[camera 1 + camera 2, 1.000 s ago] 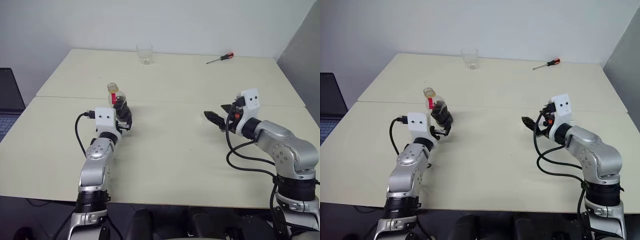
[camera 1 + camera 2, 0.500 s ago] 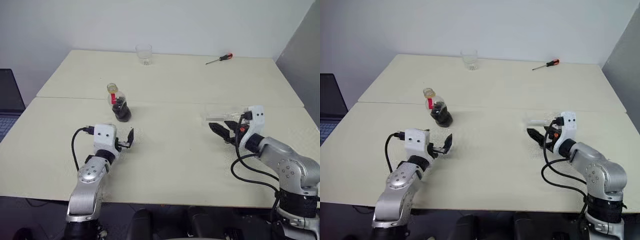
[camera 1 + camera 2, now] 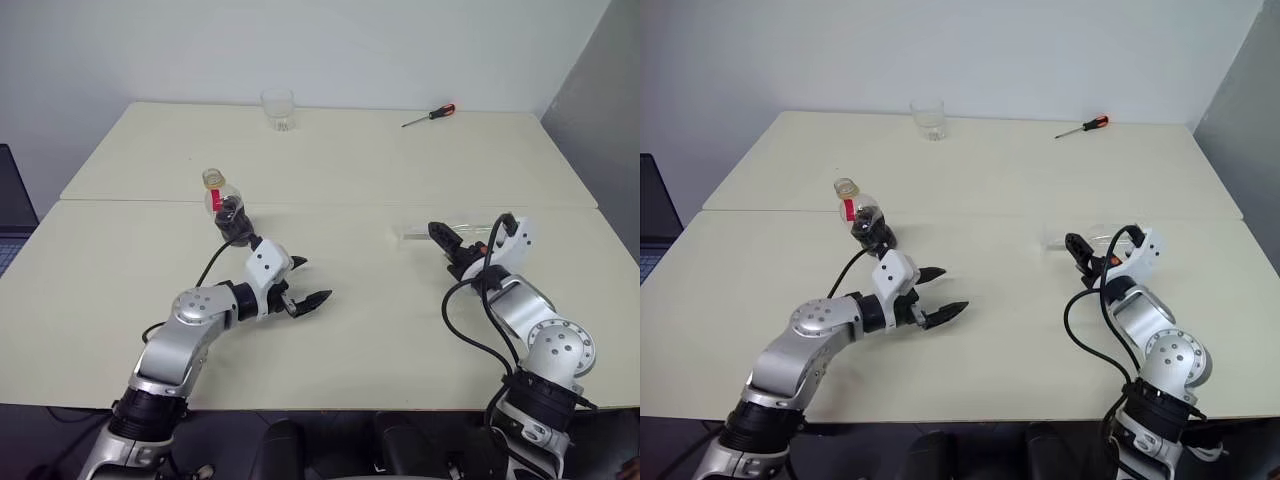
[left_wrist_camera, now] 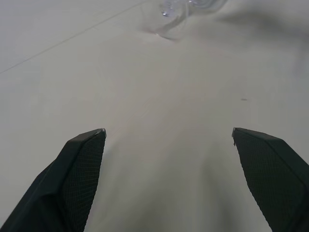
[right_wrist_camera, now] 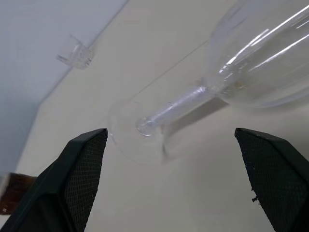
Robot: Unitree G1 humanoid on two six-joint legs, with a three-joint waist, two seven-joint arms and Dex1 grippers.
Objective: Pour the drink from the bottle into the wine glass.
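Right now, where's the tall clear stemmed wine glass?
The tall clear stemmed wine glass lies on its side on the cream table, robot's right half, just ahead of the open right end effector.

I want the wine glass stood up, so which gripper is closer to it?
Right. The right gripper is beside the lying wine glass; the left gripper is well off to its left.

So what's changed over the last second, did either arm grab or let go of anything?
The left gripper came away from the bottle, drawing back toward the robot and swinging to its right, open and empty. The right gripper rolled and sank a little beside the wine glass, which lies on its side, not gripped. The bottle stands where it was; the tumbler and screwdriver haven't moved.
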